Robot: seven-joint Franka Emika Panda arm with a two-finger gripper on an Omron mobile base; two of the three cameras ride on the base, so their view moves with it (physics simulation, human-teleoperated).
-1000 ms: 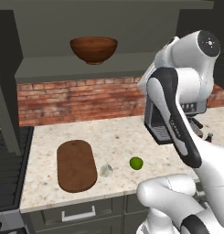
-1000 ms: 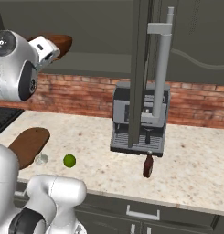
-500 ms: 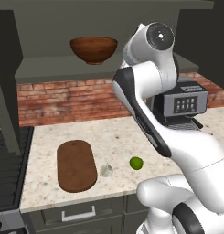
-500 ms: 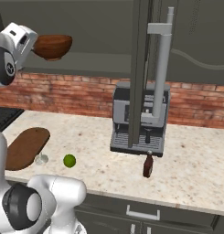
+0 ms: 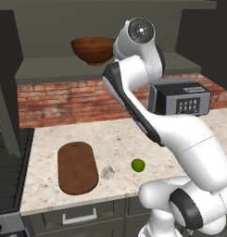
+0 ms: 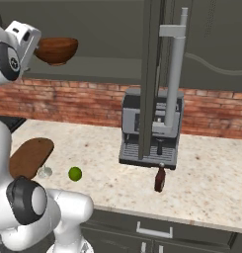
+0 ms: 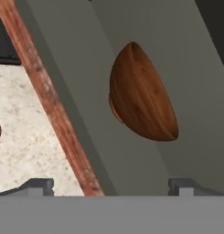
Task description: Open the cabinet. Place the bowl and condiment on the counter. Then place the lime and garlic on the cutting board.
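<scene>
1. Cabinet [image 6: 191, 29]: open. In the right base view one door stands edge-on at centre frame, its silver bar handle [image 6: 176, 74] running vertically. The interior shelf [image 5: 64, 69] spans the upper part of the left base view.
2. Bowl [image 5: 93, 50]: on the cabinet shelf, upright, upper centre of the left base view, partly covered at its right edge by the arm. Upper left in the right base view. In the hand view it sits centre-right, rolled sideways by the camera tilt.
3. Hand [image 7: 111, 185]: released, jaws spread wide; the two fingertips [image 7: 38, 185] stand at the bottom left and bottom right of the hand view. Nothing between them. It faces the bowl and is apart from it.
4. Cutting board [image 5: 78, 166]: flat on the bench [image 5: 133, 139], lower left of the left base view, nothing on it.
5. Garlic [image 5: 107, 172]: on the bench just beside the board's right edge; whether it touches the board I cannot tell.
6. Lime [image 5: 138, 165]: on the bench, near the garlic on its right, apart from it.
7. Condiment [image 6: 160, 179]: upright on the bench, centre-right of the right base view, just in front of the coffee machine [image 6: 152, 128].
8. Brick wall [image 5: 64, 99]: runs behind the bench, below the shelf.
</scene>
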